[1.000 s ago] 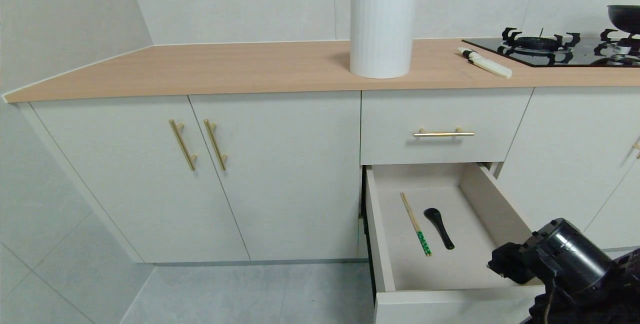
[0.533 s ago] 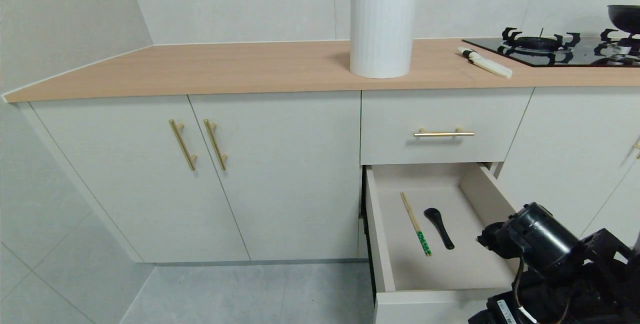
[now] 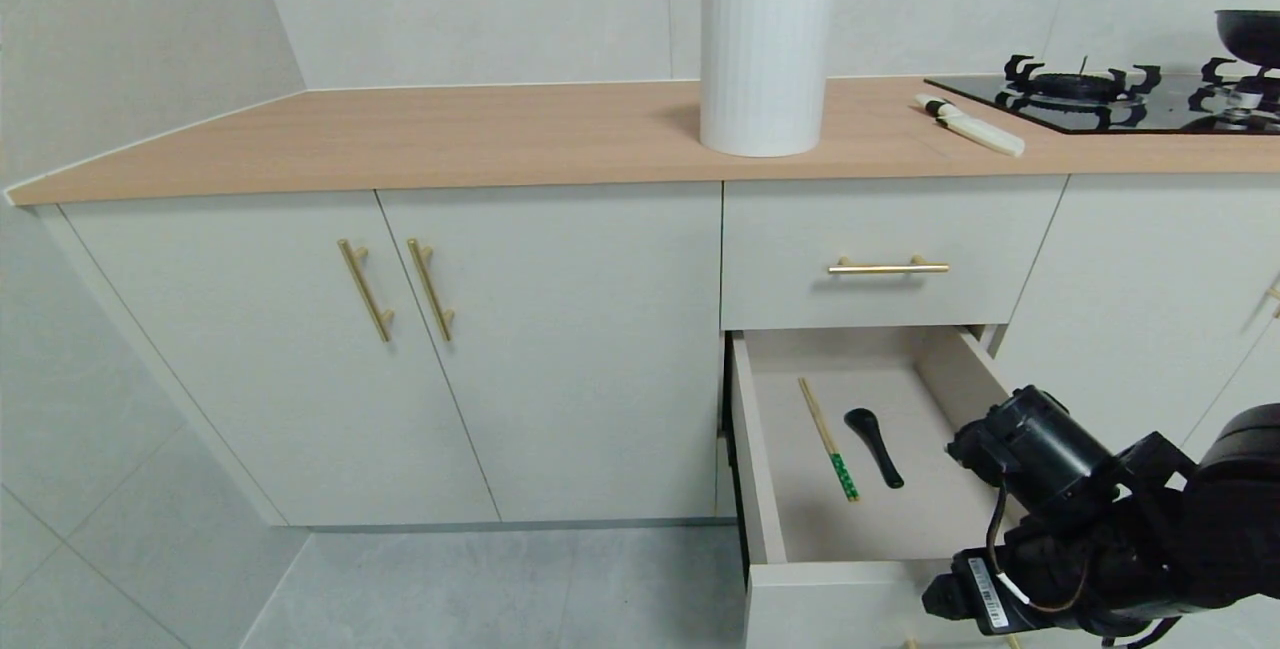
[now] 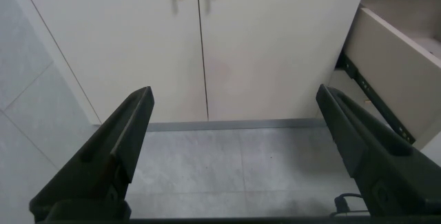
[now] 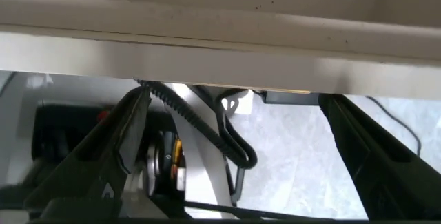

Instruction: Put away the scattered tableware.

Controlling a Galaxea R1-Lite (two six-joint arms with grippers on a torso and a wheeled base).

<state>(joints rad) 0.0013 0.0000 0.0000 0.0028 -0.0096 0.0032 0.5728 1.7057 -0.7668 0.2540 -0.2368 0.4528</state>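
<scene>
The chopsticks [image 3: 828, 439] and the spoon [image 3: 875, 446] lie side by side in the open drawer [image 3: 760, 469], so we think that part is done. A white knife [image 3: 968, 125] lies on the counter [image 3: 500, 134], maybe next to go. Our right gripper [image 5: 234, 100] is by the drawer front, fingers wide apart, holding nothing. Our left gripper [image 4: 233, 96] is spread and empty too

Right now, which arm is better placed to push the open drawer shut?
Right. The right tool sits at the drawer front; the left tool faces the cabinet doors beside it.
</scene>
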